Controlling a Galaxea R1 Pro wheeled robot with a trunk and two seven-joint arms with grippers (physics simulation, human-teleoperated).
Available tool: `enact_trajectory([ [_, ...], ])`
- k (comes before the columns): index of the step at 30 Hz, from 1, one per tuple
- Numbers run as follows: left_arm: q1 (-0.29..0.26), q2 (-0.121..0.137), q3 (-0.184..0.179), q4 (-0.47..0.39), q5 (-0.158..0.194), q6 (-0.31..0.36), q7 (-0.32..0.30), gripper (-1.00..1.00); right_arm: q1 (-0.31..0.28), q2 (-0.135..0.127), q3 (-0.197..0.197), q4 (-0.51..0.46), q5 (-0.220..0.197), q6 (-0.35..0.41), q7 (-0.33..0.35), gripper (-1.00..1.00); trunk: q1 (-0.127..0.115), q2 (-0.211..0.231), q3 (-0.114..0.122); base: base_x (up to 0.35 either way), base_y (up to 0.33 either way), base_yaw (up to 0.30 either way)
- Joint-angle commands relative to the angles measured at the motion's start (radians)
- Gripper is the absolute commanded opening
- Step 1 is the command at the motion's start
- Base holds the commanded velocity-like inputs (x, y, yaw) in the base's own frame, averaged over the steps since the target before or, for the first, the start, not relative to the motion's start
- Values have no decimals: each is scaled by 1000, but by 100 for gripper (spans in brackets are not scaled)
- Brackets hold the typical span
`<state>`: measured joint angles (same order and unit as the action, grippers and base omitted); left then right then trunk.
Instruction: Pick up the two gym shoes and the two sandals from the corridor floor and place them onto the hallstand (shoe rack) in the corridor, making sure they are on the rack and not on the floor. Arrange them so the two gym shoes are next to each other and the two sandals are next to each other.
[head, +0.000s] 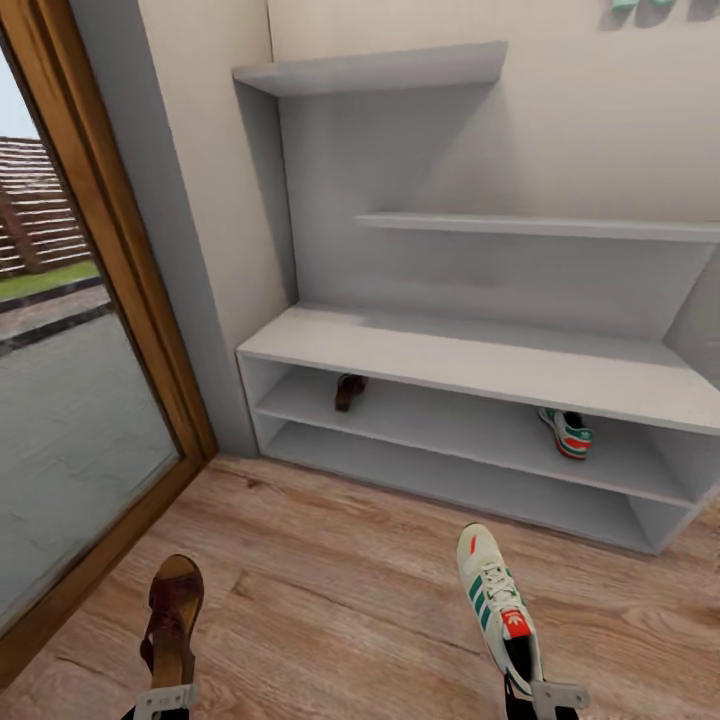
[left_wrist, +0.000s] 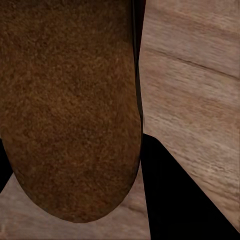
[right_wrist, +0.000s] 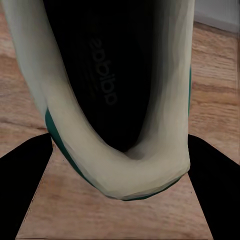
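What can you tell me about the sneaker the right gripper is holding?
The sneaker is white, with green side stripes, white laces and a red tongue patch. The right gripper grips it at the heel, toe pointing toward the shoe rack, above the wood floor. The right wrist view shows its dark insole with lettering and a green heel edge.

Wide light-grey hallstand (head: 470, 365) against the wall at 12 o'clock: low 2-tier open base, grey back panel, 2 stepped upper shelves. On its middle tier, 1 dark brown sandal (head: 349, 391) toward 11 o'clock, toe pointing into the rack, and 1 white gym shoe (head: 567, 433) with green stripes and red accents toward 1 o'clock, well apart from each other. Light brown wood-plank floor (head: 340, 590) in front. Second sandal (head: 173, 620) at 7 o'clock, held up by its heel, suede-like footbed (left_wrist: 70, 110) facing up. Second gym shoe (head: 497, 600) at 5 o'clock, toe toward the rack, held at the heel collar (right_wrist: 125, 170), dark insole showing.
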<state>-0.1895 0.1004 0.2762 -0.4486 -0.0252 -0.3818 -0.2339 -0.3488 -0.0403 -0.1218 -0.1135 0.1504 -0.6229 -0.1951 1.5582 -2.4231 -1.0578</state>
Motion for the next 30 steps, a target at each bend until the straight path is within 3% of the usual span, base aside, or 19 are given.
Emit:
enact_trajectory([
  [1,-1,-1,8,1,-6,-2,-8,-100,-1,0,-7,1,11,-3,-4,-100,0,0,-1,31,288,-282],
  [7,-1,-1,9,1,-5,-2,-7,-100,-1,1,-7,1,11,-3,-5,-100,0,0,-1,9,225,-282],
  [30,-1,-1,9,1,-5,-2,-5,-100,-1,3,-6,1,11,-3,-3,-100,0,0,-1,0,3,-282],
])
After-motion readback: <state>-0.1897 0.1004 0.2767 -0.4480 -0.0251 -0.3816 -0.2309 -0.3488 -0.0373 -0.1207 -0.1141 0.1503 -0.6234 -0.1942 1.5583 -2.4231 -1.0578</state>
